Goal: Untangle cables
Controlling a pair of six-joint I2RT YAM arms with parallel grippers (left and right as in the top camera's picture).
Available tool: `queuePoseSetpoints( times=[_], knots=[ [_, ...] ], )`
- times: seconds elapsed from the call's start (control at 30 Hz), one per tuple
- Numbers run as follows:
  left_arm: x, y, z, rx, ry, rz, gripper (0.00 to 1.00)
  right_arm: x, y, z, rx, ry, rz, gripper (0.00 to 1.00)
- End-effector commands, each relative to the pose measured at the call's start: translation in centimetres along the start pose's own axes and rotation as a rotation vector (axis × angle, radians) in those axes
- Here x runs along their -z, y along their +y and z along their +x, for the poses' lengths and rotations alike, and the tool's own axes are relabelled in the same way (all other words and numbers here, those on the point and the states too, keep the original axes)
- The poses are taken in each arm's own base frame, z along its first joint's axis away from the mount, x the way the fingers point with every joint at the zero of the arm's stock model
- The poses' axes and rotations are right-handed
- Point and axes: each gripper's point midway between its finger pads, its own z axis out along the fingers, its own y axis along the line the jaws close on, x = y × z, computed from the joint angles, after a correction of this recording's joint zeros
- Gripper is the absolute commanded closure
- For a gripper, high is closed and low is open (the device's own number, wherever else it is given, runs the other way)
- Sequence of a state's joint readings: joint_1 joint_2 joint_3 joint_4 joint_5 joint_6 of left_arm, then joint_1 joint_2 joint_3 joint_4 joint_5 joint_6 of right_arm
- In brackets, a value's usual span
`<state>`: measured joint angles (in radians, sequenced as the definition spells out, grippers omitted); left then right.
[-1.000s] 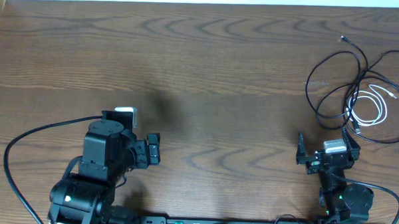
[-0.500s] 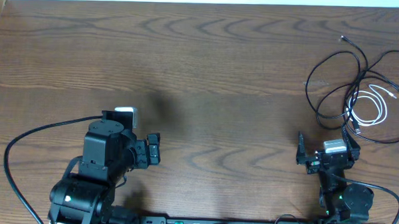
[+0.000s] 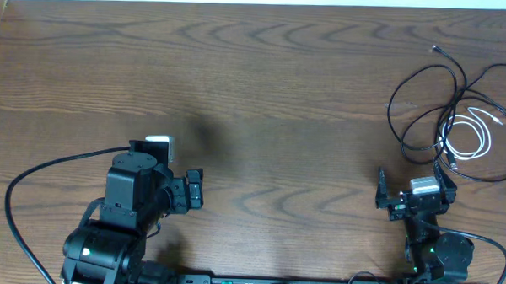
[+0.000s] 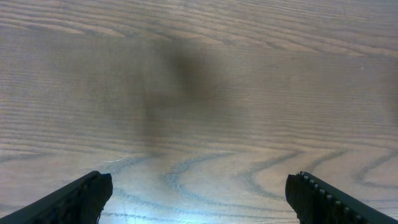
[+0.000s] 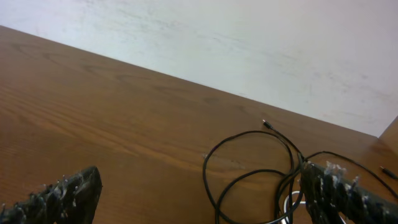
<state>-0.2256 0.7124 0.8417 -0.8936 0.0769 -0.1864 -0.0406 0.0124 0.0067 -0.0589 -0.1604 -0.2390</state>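
Both arms are parked low in the overhead frame and neither one is touching anything. The left gripper (image 3: 194, 189) sits at lower left. In its wrist view (image 4: 199, 180) the two fingertips only poke in at the bottom corners, so the jaws are spread wide with nothing but bare wood grain of the desk (image 3: 280, 92) between them.

The right gripper (image 3: 412, 183) is at lower right and it's also wide open and empty. Its wrist shot (image 5: 200, 171) shows the same thing, with fingertips way out at both bottom corners.

The cables are all bunched at the right edge of the overhead frame, just above the right gripper and not touching it. The black cables (image 3: 390, 111) make a few big sloppy loops that cross each other, with one small plug end sticking out toward the upper left. The white cable (image 3: 473, 123) is a smaller coil lying in among the black loops, overlapping them. From the right wrist camera you see one black loop (image 5: 205, 167) lying flat on the desk ahead of the fingers.
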Motion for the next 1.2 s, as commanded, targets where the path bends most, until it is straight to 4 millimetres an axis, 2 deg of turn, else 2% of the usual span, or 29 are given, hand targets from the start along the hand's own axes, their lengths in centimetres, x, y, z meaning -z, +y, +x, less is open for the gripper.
queuePoseSetpoints(
  times=[0.0,0.23,0.33,0.47,0.6,0.9,1.17],
  knots=[
    [-0.1,0.0,0.1,0.009,0.005,0.0,0.05,0.0,0.2,0.0,0.005,-0.003,-0.008,0.01],
    [0.6,2.0,1.5,0.037,0.025,-0.075,0.05,0.0,0.2,0.0,0.005,-0.003,-0.008,0.01],
    [1.0,2.2,1.8,0.046,0.009,-0.079,0.06,0.0,0.2,0.0,0.005,-0.002,-0.007,0.01],
    [1.3,3.7,2.1,0.055,-0.051,-0.128,0.06,0.0,0.2,0.0,0.005,-0.002,-0.007,0.01],
    [0.3,4.2,1.8,0.036,-0.17,-0.123,0.06,0.0,0.2,0.0,0.005,-0.003,-0.008,0.01],
    [-3.2,4.5,2.1,0.039,-0.417,-0.053,0.06,0.0,0.2,0.0,0.005,-0.002,-0.007,0.01],
    [-3.8,4.8,0.4,0.033,-0.66,-0.013,0.05,0.0,0.2,0.0,0.005,-0.002,-0.007,0.01]
  ],
)
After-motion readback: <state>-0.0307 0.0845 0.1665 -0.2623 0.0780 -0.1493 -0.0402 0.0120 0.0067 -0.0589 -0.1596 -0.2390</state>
